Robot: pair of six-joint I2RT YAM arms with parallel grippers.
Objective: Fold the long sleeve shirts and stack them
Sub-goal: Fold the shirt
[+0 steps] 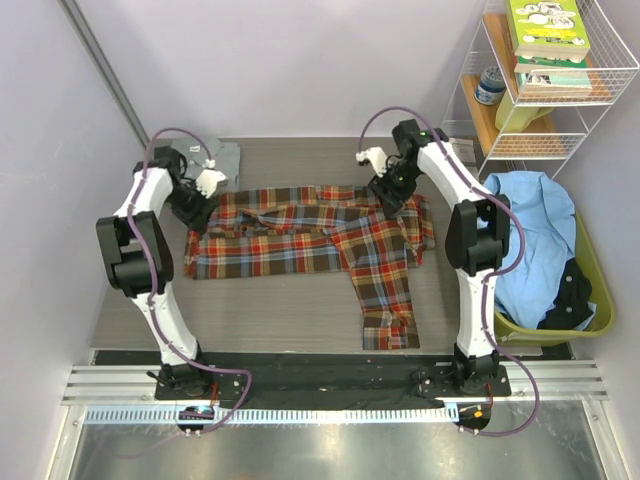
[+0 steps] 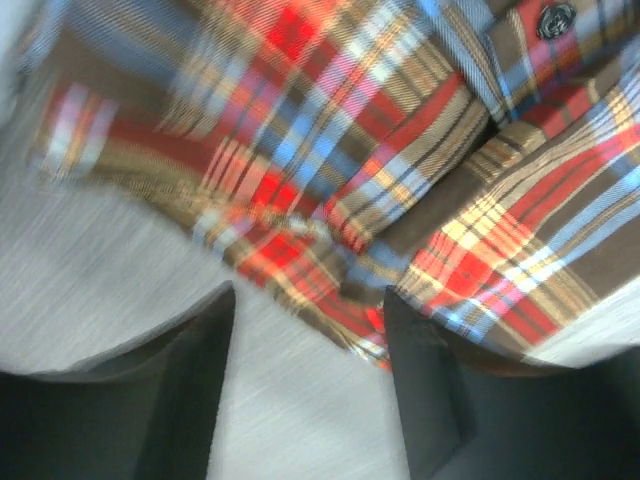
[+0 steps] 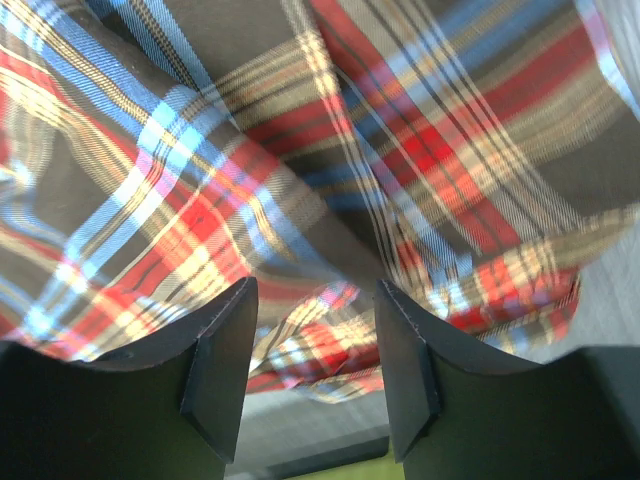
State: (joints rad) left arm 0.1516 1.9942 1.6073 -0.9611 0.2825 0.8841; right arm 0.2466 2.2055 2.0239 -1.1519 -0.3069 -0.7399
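Now the plaid shirt lies flat, its long axis running sideways between the two pincers. The left gripper hovers over its far left corner, the right gripper over its far right. Both stand open, holding nothing, with cloth just below and ahead of the fingers. The grey shirt sits just beyond the left gripper.

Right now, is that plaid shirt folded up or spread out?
Partly folded: the plaid shirt lies doubled over in a wide band, one sleeve sticking out toward the near edge.
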